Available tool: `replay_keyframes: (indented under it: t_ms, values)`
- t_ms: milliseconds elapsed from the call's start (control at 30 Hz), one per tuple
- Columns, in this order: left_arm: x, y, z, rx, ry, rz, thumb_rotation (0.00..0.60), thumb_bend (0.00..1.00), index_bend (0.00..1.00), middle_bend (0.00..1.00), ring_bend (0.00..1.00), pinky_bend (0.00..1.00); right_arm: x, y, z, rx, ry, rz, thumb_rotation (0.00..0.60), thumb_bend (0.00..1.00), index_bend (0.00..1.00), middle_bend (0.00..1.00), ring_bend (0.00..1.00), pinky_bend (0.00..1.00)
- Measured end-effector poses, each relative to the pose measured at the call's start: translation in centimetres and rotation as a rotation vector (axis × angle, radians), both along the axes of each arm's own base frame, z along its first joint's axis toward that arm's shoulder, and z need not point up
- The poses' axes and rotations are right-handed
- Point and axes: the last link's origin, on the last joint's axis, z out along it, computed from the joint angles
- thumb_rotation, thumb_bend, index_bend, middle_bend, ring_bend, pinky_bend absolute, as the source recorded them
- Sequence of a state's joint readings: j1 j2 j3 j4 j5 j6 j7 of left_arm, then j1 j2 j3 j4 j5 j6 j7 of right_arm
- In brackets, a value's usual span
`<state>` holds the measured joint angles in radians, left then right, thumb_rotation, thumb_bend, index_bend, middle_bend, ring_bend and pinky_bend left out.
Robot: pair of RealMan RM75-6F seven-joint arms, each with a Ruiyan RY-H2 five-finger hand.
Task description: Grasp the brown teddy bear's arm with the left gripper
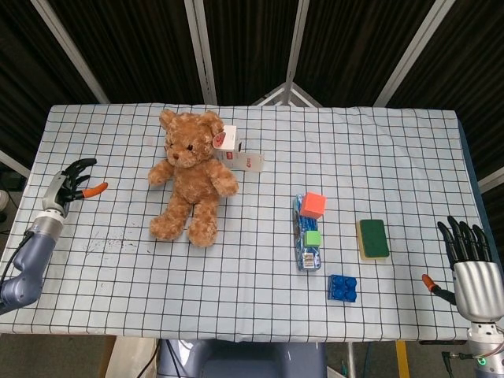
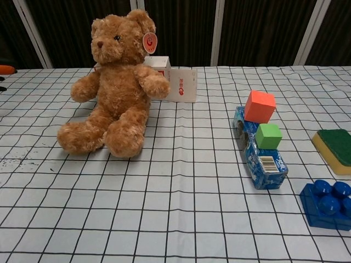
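The left hand (image 1: 69, 183) had its fingers spread and held nothing, hovering over the table's left edge, well apart from the brown teddy bear (image 1: 190, 176), which sat upright on the checkered tablecloth (image 1: 260, 276). The arm grasp remained undone. The right hand (image 1: 469, 264) rested open too.

A barcode on the blue pack (image 2: 260, 153) — red print on the white box (image 2: 176, 84) — neither readable.

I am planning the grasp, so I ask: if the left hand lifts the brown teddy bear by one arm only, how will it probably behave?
The teddy bear looks plush and soft, so its arm would likely squash under the fingers. The body will probably dangle and swing. It sits upright against the white box, so a sideways pull may tip it first. The left hand is open and apart from it.
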<state>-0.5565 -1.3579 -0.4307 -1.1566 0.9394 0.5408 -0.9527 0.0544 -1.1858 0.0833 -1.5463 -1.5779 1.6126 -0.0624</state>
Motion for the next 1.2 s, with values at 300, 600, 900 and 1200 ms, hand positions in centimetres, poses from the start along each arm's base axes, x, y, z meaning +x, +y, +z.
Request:
replay_keyframes:
  t_ms: [300,600,900,1200]
  values:
    - [1.9,2.0,-5.0,-0.114,-0.029,-0.002,0.600,0.31,0.24,0.15,0.00,0.10,-0.2,-0.4,-0.2,0.003,0.008,-0.025,0.600,0.15,0.00,0.00,0.00,0.00]
    - [4.5,3.0,-7.8,-0.135,-0.039,-0.060,0.600,0.31,0.27,0.21,0.00,0.10,-0.2,-0.4,-0.2,0.006,0.005,-0.028,0.600,0.15,0.00,0.00,0.00,0.00]
    - [5.5,3.2,-8.8,-0.110,-0.022,-0.082,0.600,0.31,0.29,0.23,0.00,0.10,-0.2,-0.4,-0.3,-0.002,-0.011,-0.043,0.600,0.15,0.00,0.00,0.00,0.00]
    - [6.6,3.4,-10.1,-0.122,-0.022,-0.091,0.600,0.31,0.31,0.26,0.00,0.10,-0.2,-0.5,-0.3,0.003,-0.012,-0.052,0.600,0.15,0.00,0.00,0.00,0.00]
